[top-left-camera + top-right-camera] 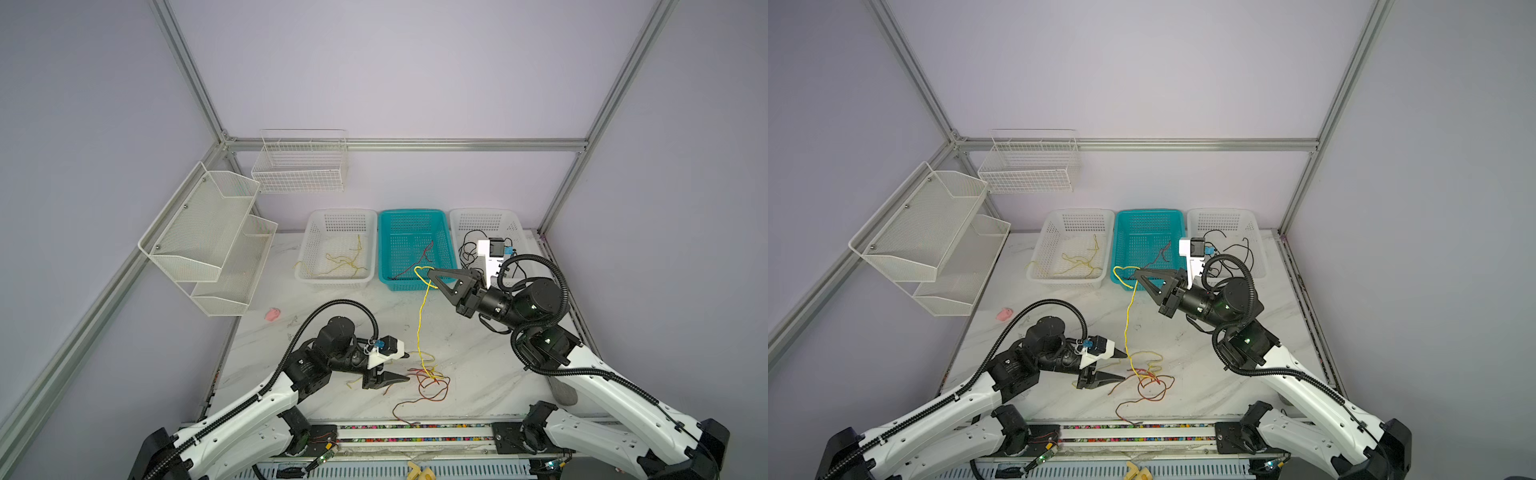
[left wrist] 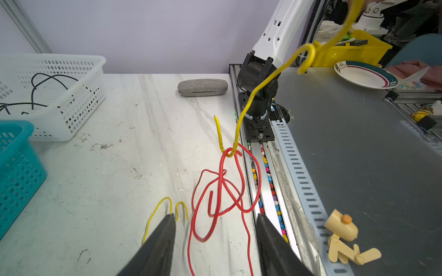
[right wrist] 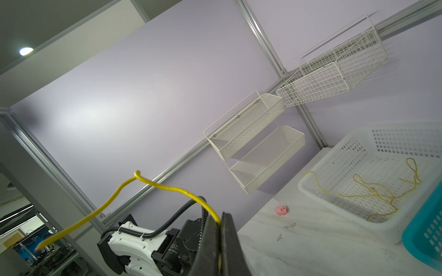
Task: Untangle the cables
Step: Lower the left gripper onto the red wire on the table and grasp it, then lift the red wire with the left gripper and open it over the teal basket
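our right hand [image 1: 432,279] is clamped on the yellow cable [image 1: 420,316] and raised off the counter [image 1: 478,365]; in its wrist view the two fingers [image 3: 230,239] meet with the cable pinched between them. just past the fingertips the cable makes a small loop in front of the teal basket [image 1: 405,286], then hangs from the hand to a bend still above the counter, hooked through a raised loop of the red cables [image 2: 221,181]. our left hand [image 1: 405,366] is held well above the counter beside that tangle, its fingers [image 2: 162,239] apart and gripping nothing. the red loops lie just ahead of and between the fingertips, and we cannot tell whether they touch. a short yellow cable [image 2: 153,215] curls beside one finger. beyond the right hand the teal basket holds one reddish cable [image 1: 426,251]. behind that hand's wrist the near white basket [image 1: 482,212] holds black cables [image 1: 467,249], and on the teal basket's other side the far white basket [image 1: 332,284] holds more yellow cables [image 1: 345,262].
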Controlling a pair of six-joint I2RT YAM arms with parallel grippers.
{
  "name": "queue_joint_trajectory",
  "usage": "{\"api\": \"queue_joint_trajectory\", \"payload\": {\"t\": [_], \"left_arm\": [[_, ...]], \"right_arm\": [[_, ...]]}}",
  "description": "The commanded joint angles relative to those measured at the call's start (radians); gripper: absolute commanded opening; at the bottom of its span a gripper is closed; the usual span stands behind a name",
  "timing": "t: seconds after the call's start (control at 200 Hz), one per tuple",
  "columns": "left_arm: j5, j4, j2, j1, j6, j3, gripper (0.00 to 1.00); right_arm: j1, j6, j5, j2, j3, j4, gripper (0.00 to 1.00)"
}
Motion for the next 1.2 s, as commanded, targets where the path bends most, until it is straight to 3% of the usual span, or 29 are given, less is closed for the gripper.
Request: {"api": "queue_joint_trajectory", "payload": {"t": [0.0,0.19,0.54,0.83,1.195], "left_arm": [[0.045,0.021,0.002,-0.01,0.035,0.007,0.53],[0.064,0.021,0.02,-0.02,0.035,0.004,0.44],[0.01,0.042,0.058,-0.035,0.03,0.012,0.45],[0.016,0.058,0.085,-0.037,0.015,0.021,0.2],[-0.002,0.052,0.082,-0.035,0.021,0.026,0.0]], "right_arm": [[-0.004,0.03,-0.032,0.003,0.028,0.058,0.0],[-0.003,0.055,-0.046,0.015,0.026,0.093,0.0],[-0.002,0.102,-0.063,0.033,0.01,0.165,0.0],[0.001,0.128,-0.072,0.043,0.0,0.212,0.0],[0.009,0.14,-0.08,0.029,-0.011,0.229,0.0]]}}
